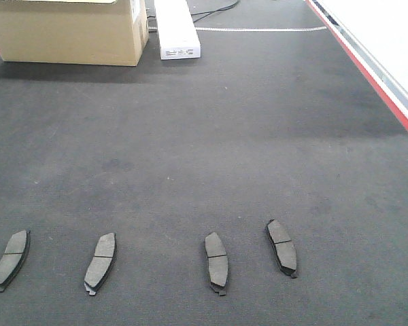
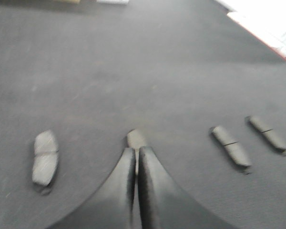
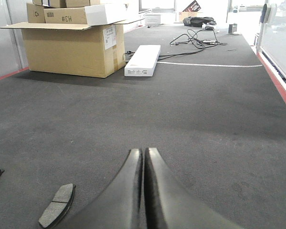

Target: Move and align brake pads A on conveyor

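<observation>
Several brake pads A lie in a rough row near the front of the conveyor [image 1: 204, 136]: at far left [image 1: 11, 258], left of centre [image 1: 100, 261], right of centre [image 1: 216, 261] and right [image 1: 282, 246]. Neither gripper shows in the front view. My left gripper [image 2: 136, 150] is shut, its fingers pressed together with nothing seen between them. One pad [image 2: 136, 138] lies on the belt just beyond its tips, partly hidden. Other pads lie to its left [image 2: 45, 157] and right [image 2: 231, 145], [image 2: 267, 133]. My right gripper [image 3: 143, 151] is shut and empty, with a pad [image 3: 57, 205] to its lower left.
A cardboard box [image 1: 68, 30] and a long white box [image 1: 175, 27] stand at the belt's far end. A red stripe [image 1: 367, 75] and white rail run along the right edge. Cables [image 3: 195, 38] lie on the belt behind the white box.
</observation>
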Controlling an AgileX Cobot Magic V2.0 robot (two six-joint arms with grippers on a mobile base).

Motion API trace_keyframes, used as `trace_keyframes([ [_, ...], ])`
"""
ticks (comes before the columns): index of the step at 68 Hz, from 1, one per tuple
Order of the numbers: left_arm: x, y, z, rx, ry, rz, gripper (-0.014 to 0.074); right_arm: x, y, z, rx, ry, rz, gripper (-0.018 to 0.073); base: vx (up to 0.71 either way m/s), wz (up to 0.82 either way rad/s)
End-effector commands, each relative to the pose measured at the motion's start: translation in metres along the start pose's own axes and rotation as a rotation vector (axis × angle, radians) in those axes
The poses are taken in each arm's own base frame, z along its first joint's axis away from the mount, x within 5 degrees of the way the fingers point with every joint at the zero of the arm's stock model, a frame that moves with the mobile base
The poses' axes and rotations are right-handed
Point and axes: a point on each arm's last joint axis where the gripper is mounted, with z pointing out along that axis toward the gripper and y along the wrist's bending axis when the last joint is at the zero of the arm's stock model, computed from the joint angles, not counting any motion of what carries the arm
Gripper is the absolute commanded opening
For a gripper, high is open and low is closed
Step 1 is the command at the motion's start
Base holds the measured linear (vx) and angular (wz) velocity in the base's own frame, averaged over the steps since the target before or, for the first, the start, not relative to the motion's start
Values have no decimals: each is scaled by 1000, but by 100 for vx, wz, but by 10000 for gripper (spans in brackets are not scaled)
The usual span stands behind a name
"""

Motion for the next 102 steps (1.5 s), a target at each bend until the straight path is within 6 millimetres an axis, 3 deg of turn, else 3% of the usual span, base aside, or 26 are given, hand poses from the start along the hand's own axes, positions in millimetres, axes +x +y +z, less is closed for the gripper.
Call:
trace_keyframes([
  [1,-7,0,6,-23,-109,19,-6,-14,1,-2,-6,-91,-9,-11,0,0],
  [23,41,19,53,-132,-378,11,-6,-14,1,-2,-6,-91,-10,-11,0,0],
  [39,76,28,55,-192,-456,48,-6,-14,1,-2,-6,-91,-10,-11,0,0],
  [50,80,29,51,-228,-451,117,-6,-14,1,-2,-6,-90,-10,-11,0,0],
  [102,82,29,52,-219,-423,115,-6,-14,1,-2,-4,-90,-13,-11,0,0],
])
